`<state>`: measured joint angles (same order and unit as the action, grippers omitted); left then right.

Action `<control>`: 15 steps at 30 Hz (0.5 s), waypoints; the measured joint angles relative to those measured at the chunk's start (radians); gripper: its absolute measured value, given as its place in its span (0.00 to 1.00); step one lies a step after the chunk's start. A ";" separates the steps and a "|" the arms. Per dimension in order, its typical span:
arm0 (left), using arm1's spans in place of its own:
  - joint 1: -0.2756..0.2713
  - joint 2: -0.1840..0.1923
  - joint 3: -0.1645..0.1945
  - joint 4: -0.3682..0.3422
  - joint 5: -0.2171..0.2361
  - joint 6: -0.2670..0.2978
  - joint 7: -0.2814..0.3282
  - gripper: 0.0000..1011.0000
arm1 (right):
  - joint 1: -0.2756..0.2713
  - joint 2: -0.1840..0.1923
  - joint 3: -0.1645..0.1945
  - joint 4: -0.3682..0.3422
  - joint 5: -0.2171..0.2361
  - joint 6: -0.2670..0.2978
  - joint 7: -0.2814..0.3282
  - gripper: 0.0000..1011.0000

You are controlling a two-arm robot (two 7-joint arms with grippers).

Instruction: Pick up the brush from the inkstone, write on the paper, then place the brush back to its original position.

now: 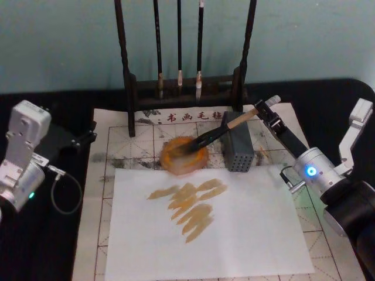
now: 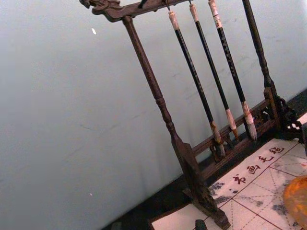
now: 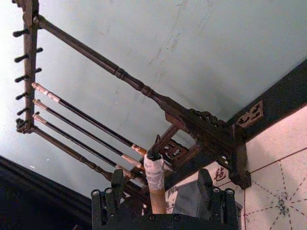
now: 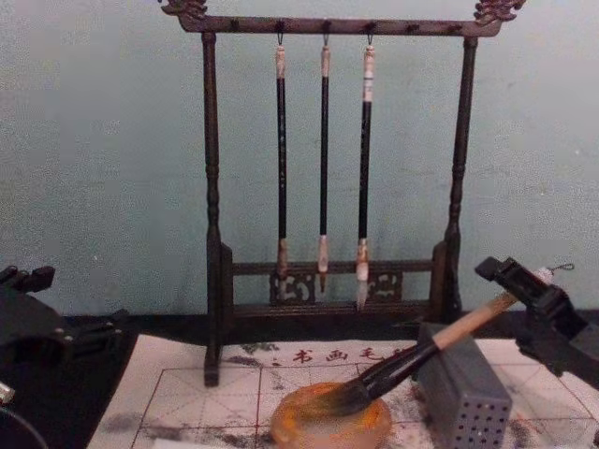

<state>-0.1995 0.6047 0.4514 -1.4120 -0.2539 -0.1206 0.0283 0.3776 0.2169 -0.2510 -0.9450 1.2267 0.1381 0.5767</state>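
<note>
The brush (image 1: 225, 129) lies slanted, its dark bristles in the round amber inkstone (image 1: 176, 163) and its pale handle propped on a grey perforated block (image 1: 239, 151). My right gripper (image 1: 265, 106) is open around the handle's white wrapped end (image 3: 154, 175), a finger on each side with gaps showing. From the chest view, the brush (image 4: 440, 341) slopes down from the right gripper (image 4: 519, 281) into the inkstone (image 4: 328, 426). The red-gridded paper (image 1: 111, 149) lies under everything. My left gripper (image 1: 70, 140) is parked at the table's far left.
A plain white sheet (image 1: 246, 234) with amber brush strokes covers the near part of the gridded paper. A dark wooden rack (image 1: 184, 88) holding three thin brushes stands behind the inkstone, close to the right gripper. Black tabletop lies to both sides.
</note>
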 joint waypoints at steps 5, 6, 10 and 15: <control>0.000 0.000 0.000 0.000 0.000 0.000 0.000 0.99 | 0.004 0.001 -0.004 0.004 0.015 0.000 -0.001 0.99; 0.000 0.000 0.000 0.000 0.000 0.000 0.000 0.99 | 0.004 0.001 -0.006 0.005 0.020 0.000 -0.002 0.99; 0.000 0.000 0.000 0.000 0.000 0.000 0.000 0.99 | 0.004 0.002 -0.009 0.005 0.027 0.000 -0.003 0.99; 0.000 0.000 0.000 0.000 0.000 0.000 0.000 0.99 | 0.004 0.002 -0.008 0.005 0.026 0.000 -0.003 0.99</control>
<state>-0.1995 0.6047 0.4514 -1.4120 -0.2539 -0.1205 0.0283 0.3819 0.2187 -0.2588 -0.9403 1.2531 0.1378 0.5734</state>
